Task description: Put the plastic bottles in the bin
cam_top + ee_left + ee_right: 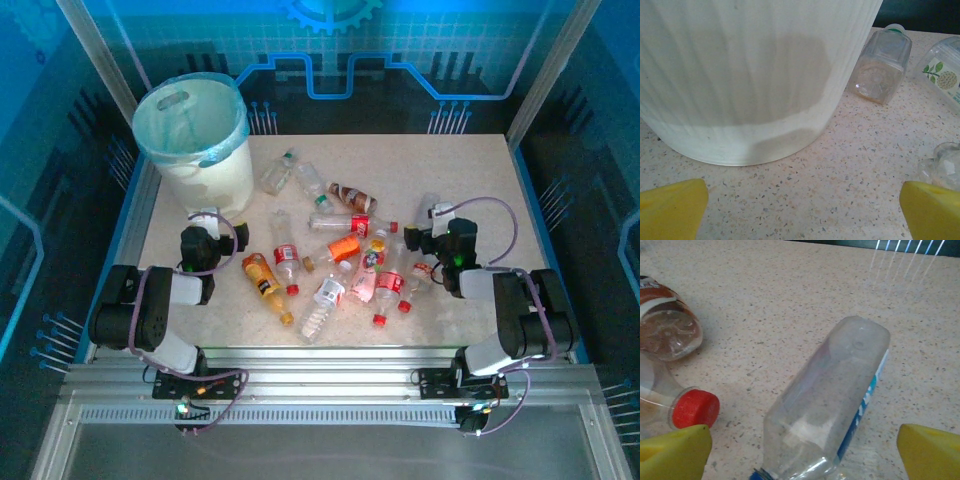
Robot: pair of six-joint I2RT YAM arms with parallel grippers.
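**Bin**, large, round, white ribbed plastic, pale blue-green liner folded over the rim [192, 125]. Stands upright at the far left corner of the speckled beige table [490, 180]. Placing judged deliberate: off to one side, within the left arm's reach.

**Bottles**, small, plastic, mostly clear, with red, white or orange labels and caps [345, 255]. Lie on their sides, scattered across the middle of the table, several touching. Every one seen is outside the bin, so the task is judged barely begun.

**Left gripper**, black body, yellow fingertips [205, 228]. Hangs low just beside the bin's base, facing its wall. Jaws spread fully, nothing between them. Arm folded back, elbow near the near left corner. On the move.

**Right gripper**, same make [441, 222]. Sits toward the right edge, forearm reaching forward and wrist tipped down. Is above and short of a clear squarish plastic bottle with a blue label [832, 395], which lies flat beyond the fingertips [675, 450]. Jaws wide, no contact apparent, nothing gripped. Position judged the set-up for a grasp across the body. Red-capped clear bottle [692, 407] just beside one fingertip, a possible snag.
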